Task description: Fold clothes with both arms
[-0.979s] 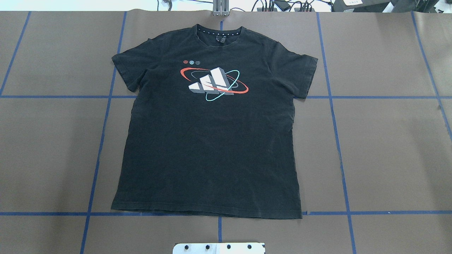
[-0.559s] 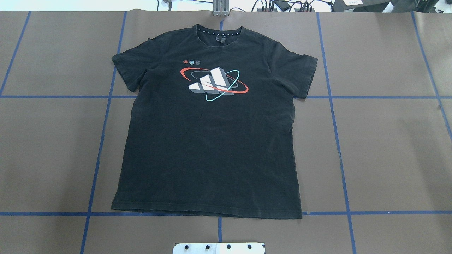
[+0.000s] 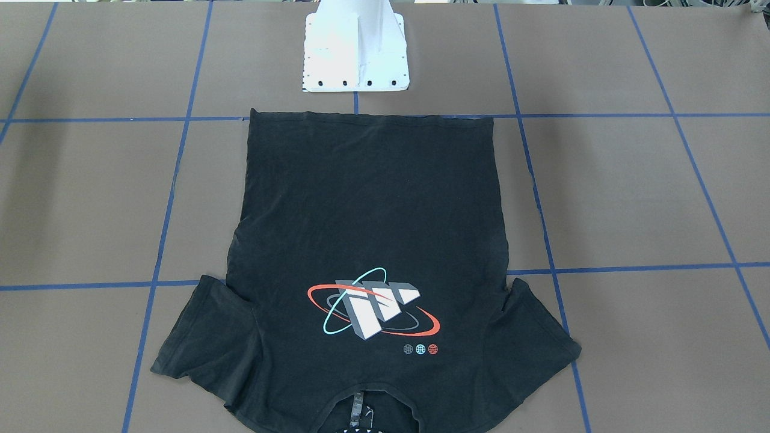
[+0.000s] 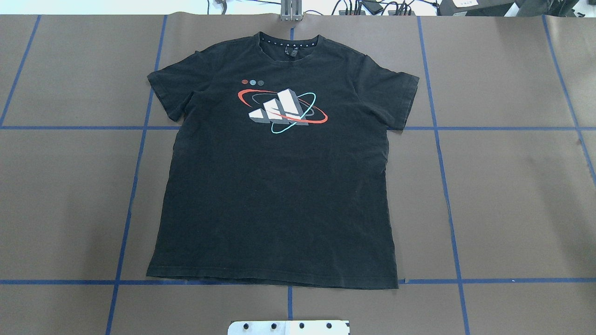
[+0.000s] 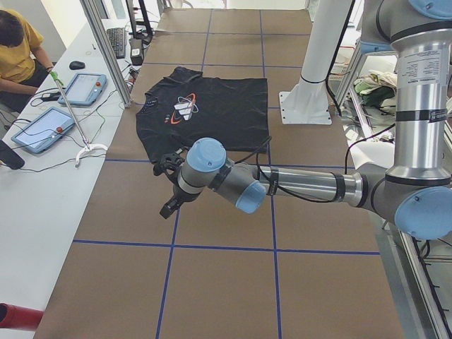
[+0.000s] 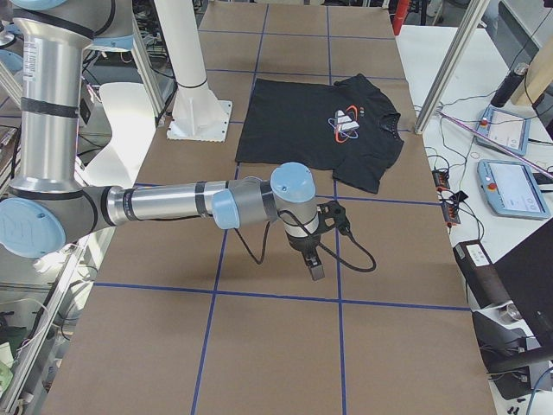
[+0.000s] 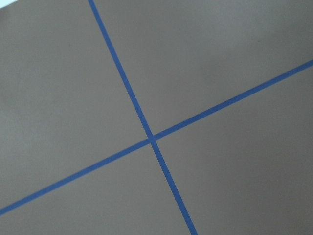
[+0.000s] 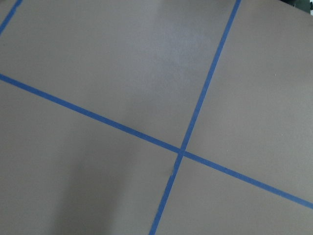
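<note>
Midway between left fingers (image 5: pixel 167 208) (9 o'clock) and right fingers (image 6: pixel 316 270) (3 o'clock): black T-shirt (image 4: pixel 274 186), collar-to-hem 12–6; finger closure cannot be told.

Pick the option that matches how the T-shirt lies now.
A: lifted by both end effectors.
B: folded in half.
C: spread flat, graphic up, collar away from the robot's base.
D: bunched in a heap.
C: the T-shirt lies flat and unfolded with both sleeves out, its graphic facing up. Its collar is at the far side and its hem is nearest the white base.
</note>
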You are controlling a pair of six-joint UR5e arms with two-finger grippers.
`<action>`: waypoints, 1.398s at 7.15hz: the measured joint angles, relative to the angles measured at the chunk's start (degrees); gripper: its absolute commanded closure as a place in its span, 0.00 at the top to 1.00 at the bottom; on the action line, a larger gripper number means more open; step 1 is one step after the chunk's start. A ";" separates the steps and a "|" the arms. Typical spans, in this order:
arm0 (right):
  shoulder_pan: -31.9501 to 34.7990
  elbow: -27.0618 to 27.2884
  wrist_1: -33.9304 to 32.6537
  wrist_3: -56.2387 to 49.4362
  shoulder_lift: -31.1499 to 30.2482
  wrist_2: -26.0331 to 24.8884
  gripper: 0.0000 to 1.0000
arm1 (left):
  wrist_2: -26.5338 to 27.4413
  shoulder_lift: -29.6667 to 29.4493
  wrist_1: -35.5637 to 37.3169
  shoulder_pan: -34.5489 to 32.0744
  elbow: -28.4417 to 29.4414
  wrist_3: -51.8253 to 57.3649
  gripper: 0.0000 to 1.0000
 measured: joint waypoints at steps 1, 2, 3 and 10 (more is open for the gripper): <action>-0.05 -0.75 0.32 1.80 1.86 0.75 1.00 | -0.13 -2.90 -1.70 0.08 0.63 -1.19 1.00; -0.31 -2.98 0.47 3.74 4.99 2.40 1.00 | -0.22 -5.67 -2.39 0.18 1.28 -4.94 1.00; -1.68 -5.69 0.60 6.72 9.00 4.48 1.00 | -0.26 -7.85 -2.91 0.44 1.48 -9.18 1.00; -27.25 -15.59 9.71 45.17 31.52 -8.20 1.00 | 0.07 -10.63 -9.46 9.65 1.63 -17.47 1.00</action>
